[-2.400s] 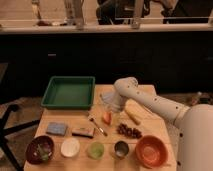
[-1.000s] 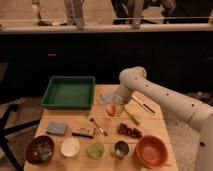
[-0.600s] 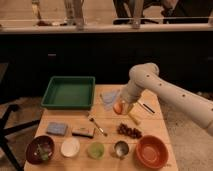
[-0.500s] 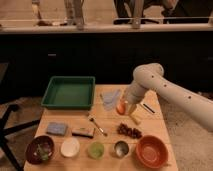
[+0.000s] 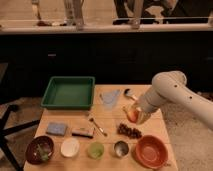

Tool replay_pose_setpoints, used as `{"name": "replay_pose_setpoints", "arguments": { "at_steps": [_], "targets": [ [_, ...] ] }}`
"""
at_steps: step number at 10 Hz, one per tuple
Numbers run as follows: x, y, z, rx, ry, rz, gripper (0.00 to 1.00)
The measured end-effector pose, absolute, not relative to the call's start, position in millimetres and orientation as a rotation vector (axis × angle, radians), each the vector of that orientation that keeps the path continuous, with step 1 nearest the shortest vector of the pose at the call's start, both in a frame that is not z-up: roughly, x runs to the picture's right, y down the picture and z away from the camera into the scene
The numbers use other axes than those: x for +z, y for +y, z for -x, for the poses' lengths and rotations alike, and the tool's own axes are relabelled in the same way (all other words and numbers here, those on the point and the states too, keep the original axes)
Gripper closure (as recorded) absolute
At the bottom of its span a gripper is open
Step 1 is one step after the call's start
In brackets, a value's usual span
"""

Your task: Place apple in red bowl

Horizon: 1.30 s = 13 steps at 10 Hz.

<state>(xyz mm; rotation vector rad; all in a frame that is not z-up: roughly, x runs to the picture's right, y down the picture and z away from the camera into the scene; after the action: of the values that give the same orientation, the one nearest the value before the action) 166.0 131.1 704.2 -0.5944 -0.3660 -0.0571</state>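
Note:
The apple [image 5: 132, 114] is small, round and orange-red, held in my gripper [image 5: 134, 114] above the right side of the wooden table [image 5: 75, 120]. The gripper hangs from the white arm [image 5: 170, 90] that reaches in from the right. It sits above and a little left of the red bowl [image 5: 150, 151], a wide orange-red bowl at the table's front right. The apple is lifted clear of the tabletop, just above the dark grape bunch [image 5: 129, 131].
A green tray [image 5: 69, 92] is at the back left, a clear bag [image 5: 110, 98] beside it. Front row: maroon bowl with greens [image 5: 40, 149], white bowl [image 5: 70, 147], green cup [image 5: 95, 149], metal cup [image 5: 120, 148]. A blue sponge [image 5: 56, 128], dark bar [image 5: 82, 132] and spoon [image 5: 97, 126] lie mid-table.
The arm has swung from the table's middle to the right and lifted the apple with it, carrying it toward the front right, closer to the red bowl.

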Motion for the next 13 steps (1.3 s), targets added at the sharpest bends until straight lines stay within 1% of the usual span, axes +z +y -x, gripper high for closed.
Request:
{"name": "replay_pose_setpoints", "arguments": {
  "at_steps": [2, 5, 13],
  "targets": [
    [690.8, 147.6, -184.8, -0.031, -0.363, 0.599, 1.00],
    [686.7, 158.1, -206.3, 0.017, -0.355, 0.604, 1.00],
    [688.7, 160.0, -205.5, 0.021, -0.352, 0.609, 1.00]
  ]
}}
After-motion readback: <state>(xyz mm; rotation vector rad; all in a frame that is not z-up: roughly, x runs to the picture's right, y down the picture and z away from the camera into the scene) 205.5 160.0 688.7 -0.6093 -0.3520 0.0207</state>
